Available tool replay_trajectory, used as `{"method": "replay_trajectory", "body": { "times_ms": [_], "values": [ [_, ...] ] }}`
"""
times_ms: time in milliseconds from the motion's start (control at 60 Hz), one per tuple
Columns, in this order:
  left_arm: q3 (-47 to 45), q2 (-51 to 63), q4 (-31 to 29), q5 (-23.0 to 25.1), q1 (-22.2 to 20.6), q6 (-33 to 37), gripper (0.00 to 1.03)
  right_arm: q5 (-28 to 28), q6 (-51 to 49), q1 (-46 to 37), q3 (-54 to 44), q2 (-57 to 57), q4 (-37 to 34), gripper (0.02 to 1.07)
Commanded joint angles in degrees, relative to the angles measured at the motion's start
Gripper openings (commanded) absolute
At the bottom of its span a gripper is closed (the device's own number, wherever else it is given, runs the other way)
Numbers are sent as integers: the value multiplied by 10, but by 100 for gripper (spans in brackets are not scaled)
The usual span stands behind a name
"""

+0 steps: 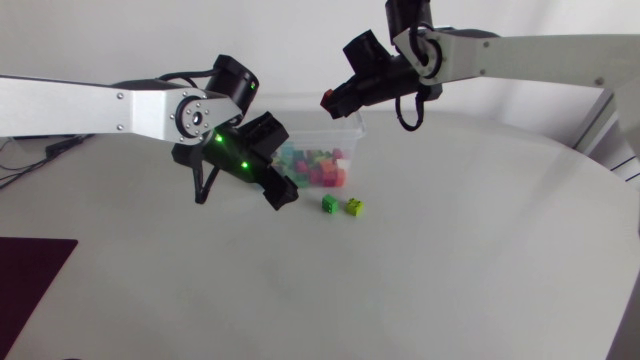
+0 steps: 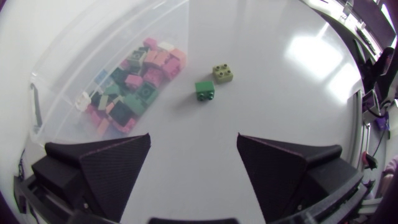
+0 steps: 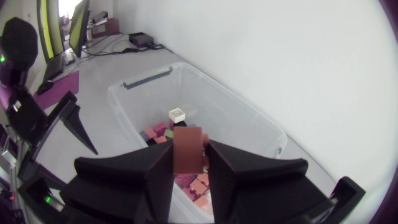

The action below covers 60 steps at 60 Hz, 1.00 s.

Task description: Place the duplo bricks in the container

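Right gripper is being held pinched on a red-brown brick above the part-filled container, while a green brick and a lime brick are being left out ahead of the spread left gripper.

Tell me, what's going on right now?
Right gripper shut on red brick, over container. Left gripper open; green brick, lime brick ahead on table. Nothing blocking.

Right end effector clamps red brick above container.
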Motion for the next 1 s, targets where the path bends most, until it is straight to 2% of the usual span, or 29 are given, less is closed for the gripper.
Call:
{"method": "replay_trajectory", "body": {
  "times_ms": [0, 100, 150, 200, 233, 267, 433, 600, 667, 717, 833, 900, 983],
  "values": [
    [-21, 15, 4, 4, -9, 14, 96, 10, 23, 8, 32, 36, 15, 13],
    [-34, 24, 25, 4, -14, 11, 96, 23, 33, 13, 63, 69, 25, 15],
    [-41, 29, 45, 4, -17, 8, 96, 29, 35, 16, 77, 84, 25, 28],
    [-44, 40, 63, 4, -21, -1, 96, 40, 35, 21, 88, 94, 23, 63],
    [-44, 51, 75, 4, -25, -7, 96, 45, 36, 24, 90, 96, 23, 95],
    [-41, 60, 80, 1, -30, -11, 96, 47, 36, 26, 88, 96, 22, 102],
    [-16, 94, 97, -20, -56, -41, 96, 49, 36, 21, 31, 47, 35, 102],
    [39, 144, 90, -27, -69, -82, 92, 48, 38, 8, -80, -38, 72, 102],
    [60, 166, 89, -46, -75, -89, 91, 47, 38, 3, -126, -72, 86, 102],
    [84, 185, 78, -54, -80, -98, 87, 45, 37, -4, -167, -103, 95, 102],
    [133, 222, 53, -85, -88, -115, 86, 34, 33, -18, -235, -156, 103, 102],
    [177, 250, 10, -91, -88, -128, 85, 24, 33, -27, -276, -190, 112, 102],
    [219, 278, -23, -94, -85, -137, 78, 14, 30, -41, -320, -224, 116, 102]
  ]
}}
